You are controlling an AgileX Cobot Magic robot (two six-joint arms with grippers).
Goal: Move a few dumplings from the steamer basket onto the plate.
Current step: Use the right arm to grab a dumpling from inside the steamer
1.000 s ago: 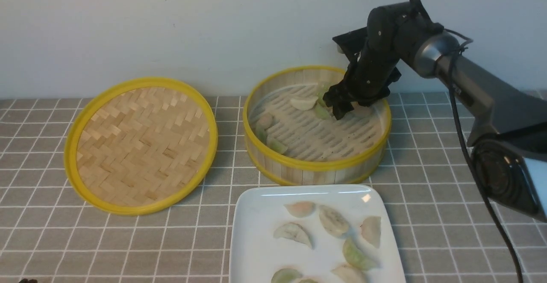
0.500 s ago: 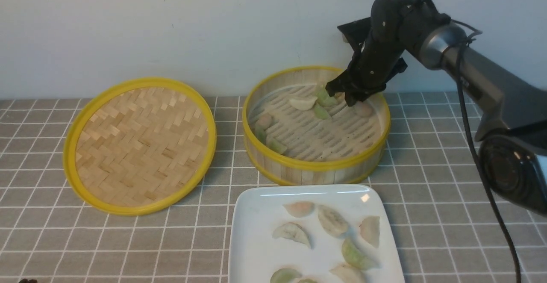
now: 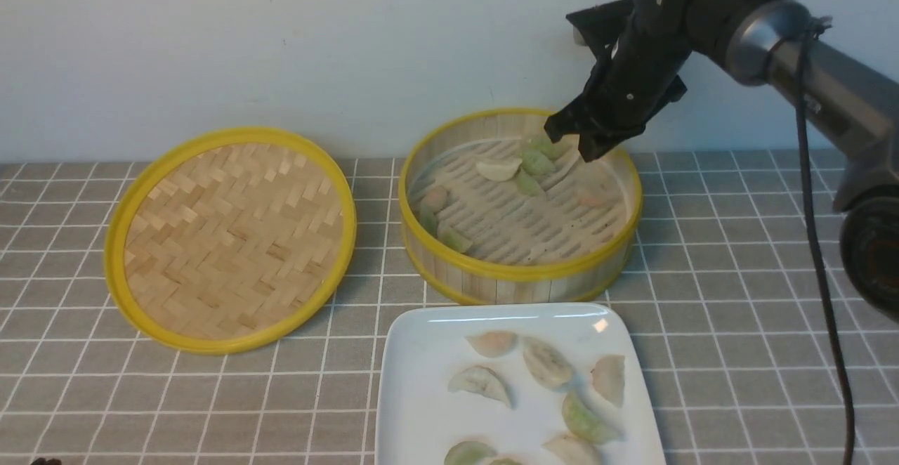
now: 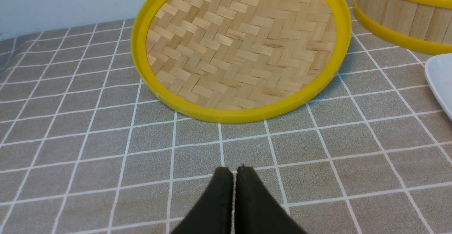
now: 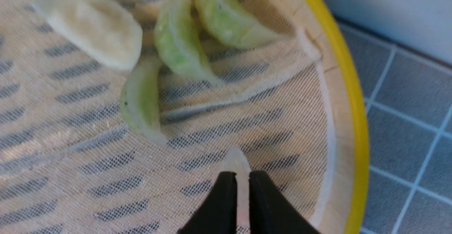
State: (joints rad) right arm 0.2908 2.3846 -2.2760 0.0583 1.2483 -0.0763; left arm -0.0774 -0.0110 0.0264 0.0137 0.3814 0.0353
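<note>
The steamer basket (image 3: pixel 520 272) stands at the back right with several dumplings (image 3: pixel 499 168) on its mesh-lined floor. My right gripper (image 3: pixel 586 143) hangs above the basket's far right part. In the right wrist view the right gripper (image 5: pixel 239 177) is nearly shut and empty above a pale pinkish-white dumpling (image 5: pixel 235 161), with green dumplings (image 5: pixel 180 50) and a cream one (image 5: pixel 95 25) lying beyond it. The white plate (image 3: pixel 421 352) at the front holds several dumplings (image 3: pixel 548 363). My left gripper (image 4: pixel 233 172) is shut and empty above the tablecloth, in front of the lid.
The flat woven yellow-rimmed lid (image 3: pixel 232 237) lies left of the steamer and also shows in the left wrist view (image 4: pixel 240 46). A pale wall runs close behind the steamer. A grey tiled cloth (image 3: pixel 737 324) covers the table.
My right gripper has risen from the steamer floor, up and to the right, and is now above the rim. The left arm and the plate's dumplings have not moved.
</note>
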